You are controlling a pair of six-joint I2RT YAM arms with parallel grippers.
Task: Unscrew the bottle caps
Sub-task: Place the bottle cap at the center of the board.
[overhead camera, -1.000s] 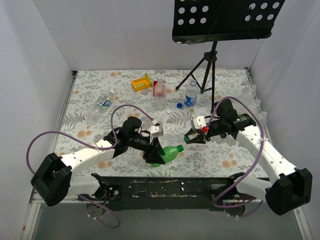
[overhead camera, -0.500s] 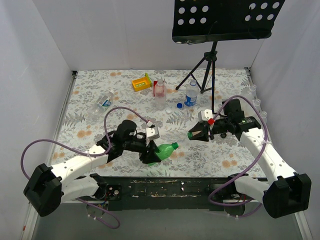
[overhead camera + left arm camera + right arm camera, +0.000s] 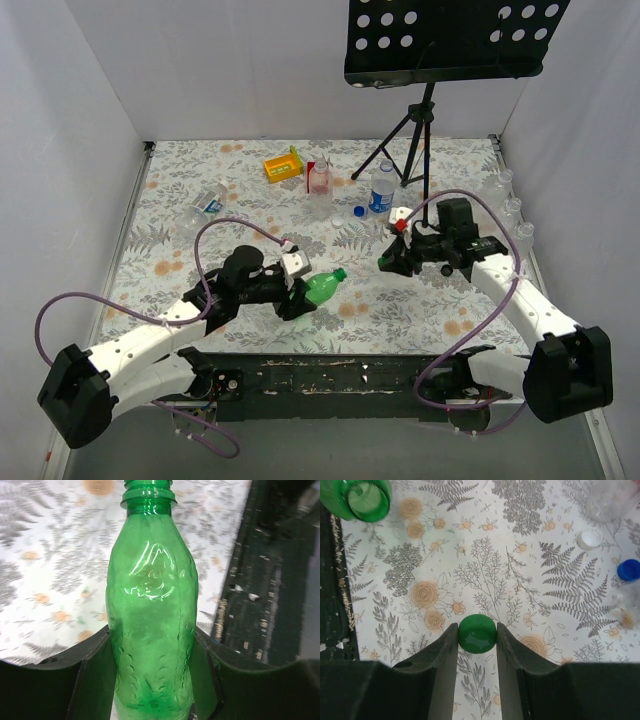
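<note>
**Green bottle open; cap held apart from it**

The left end effector is closed partway on the body of the green bottle, one finger on each side. The bottle is off the tabletop, neck bare. The right end effector pinches the green cap, near the bottle mouth but clear of it. A white cap and a blue cap lie loose.

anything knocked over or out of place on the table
One clear bottle lies on its side at the far left of the table, while the bottles near the tripod stand upright. A white cap and a blue cap lie loose on the table. The green bottle is open, its green cap in the right gripper.
</note>
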